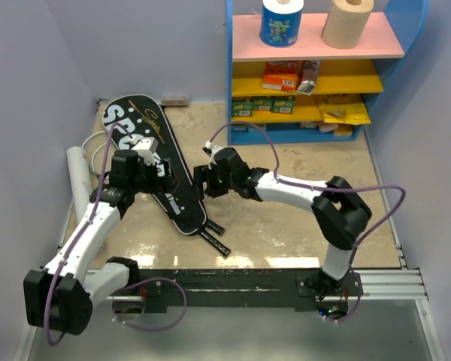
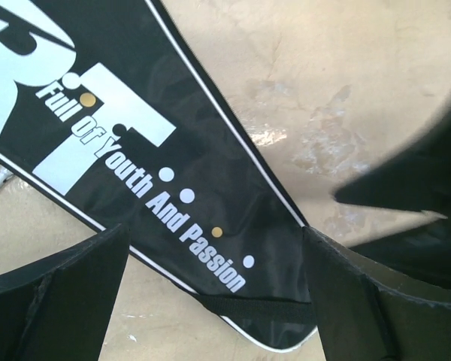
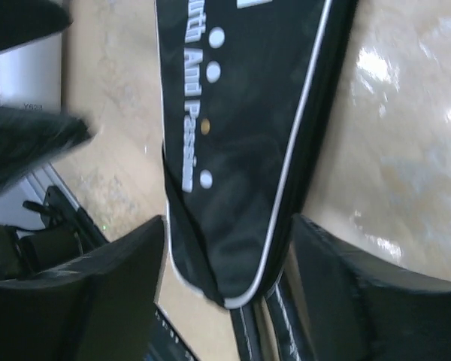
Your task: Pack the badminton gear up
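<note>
Both pincers stand wide apart and hold nothing. The left gripper (image 1: 159, 183) (image 2: 214, 241) hangs over the tapering part of the black "SPORT" cover (image 1: 139, 120) (image 2: 195, 173) (image 3: 240, 113), its fingers (image 2: 68, 301) spread to either side of the cover's narrow end. They do not rest on the fabric. The right gripper (image 1: 204, 185) (image 3: 227, 226) faces it from the other side, just beside it, its fingers (image 3: 376, 301) also straddling the same narrow tip.

The cover lies flat and slantwise on the left half of the table (image 1: 286, 233), its broad end toward the far left corner by the wall and its narrow end pointing at the near edge. Two black racket handles (image 1: 214, 239) (image 3: 259, 331) stick out from under that tip. A long white tube (image 1: 78, 177) lies along the left edge, close to the wall and apart from the cover.

To the right of the cover, bare tabletop runs to the right edge. The blue shelf unit (image 1: 230, 75) closes off the far right side, well apart from both grippers.
</note>
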